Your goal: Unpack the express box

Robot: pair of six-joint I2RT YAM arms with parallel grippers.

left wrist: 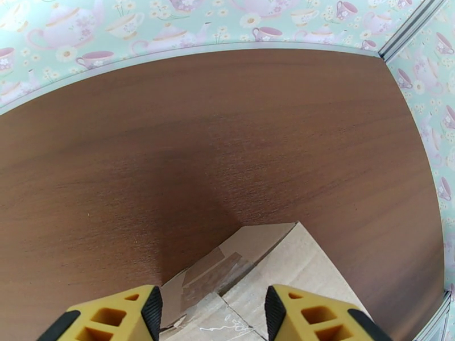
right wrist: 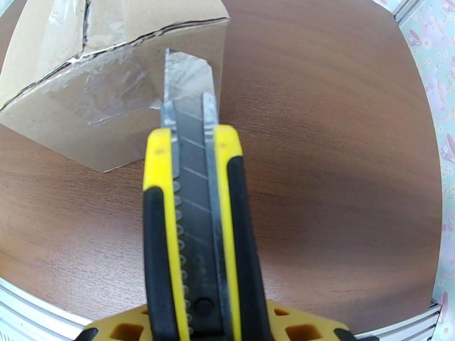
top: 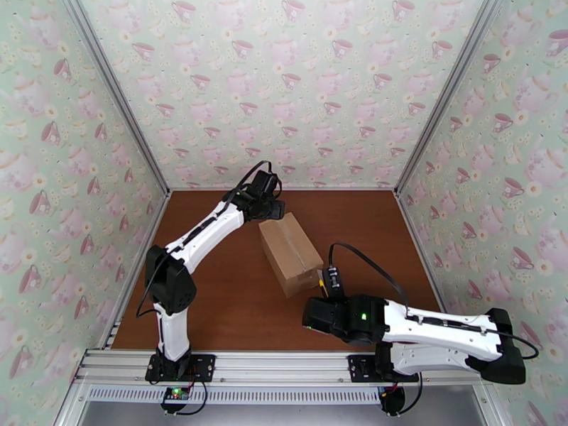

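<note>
express box (top: 290, 253), taped matte cardboard, left fingers (left wrist: 310, 315) spread empty, right fingers (right wrist: 298, 326) gripping yellow-black knife (right wrist: 196, 223)

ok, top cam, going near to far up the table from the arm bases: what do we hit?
right gripper, shut on the utility knife → express box → left gripper at the box's far end → back wall

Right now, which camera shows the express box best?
Top external: the whole express box sits on the table. Left wrist catches one taped end; right wrist, the other taped end behind the knife.
</note>
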